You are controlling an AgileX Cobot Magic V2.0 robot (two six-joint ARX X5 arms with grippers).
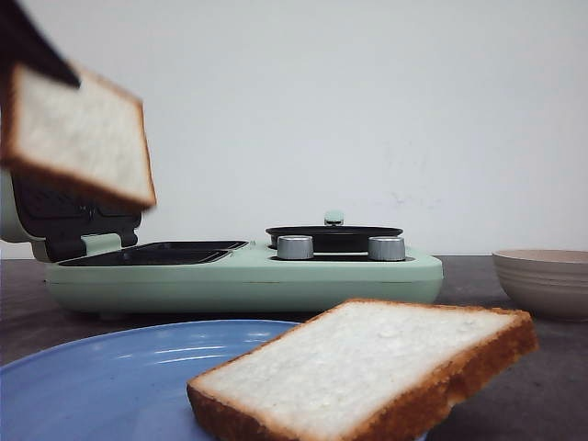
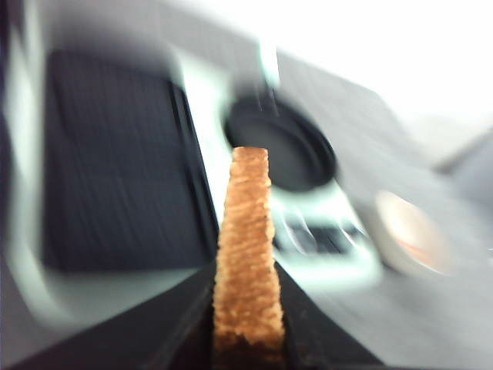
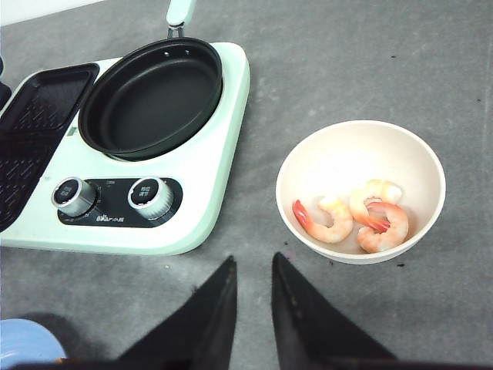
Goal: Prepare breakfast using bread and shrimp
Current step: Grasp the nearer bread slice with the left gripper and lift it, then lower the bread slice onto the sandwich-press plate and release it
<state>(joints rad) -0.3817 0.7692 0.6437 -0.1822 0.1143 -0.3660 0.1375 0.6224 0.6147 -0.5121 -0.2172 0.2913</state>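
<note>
Two slices of bread: one [image 1: 367,372] lies half off the blue plate [image 1: 110,377], the other [image 2: 246,254] is pinched by its crust edge in the left gripper [image 2: 248,339], apparently in front of the cooker; a swing could shake it loose. The right gripper [image 3: 253,281], jaws narrowly apart and empty, hangs near the bowl [image 3: 308,166] of shrimp [image 3: 358,216].

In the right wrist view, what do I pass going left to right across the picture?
Grill plate → round black pan on the green cooker → right gripper → bowl holding shrimp.
</note>
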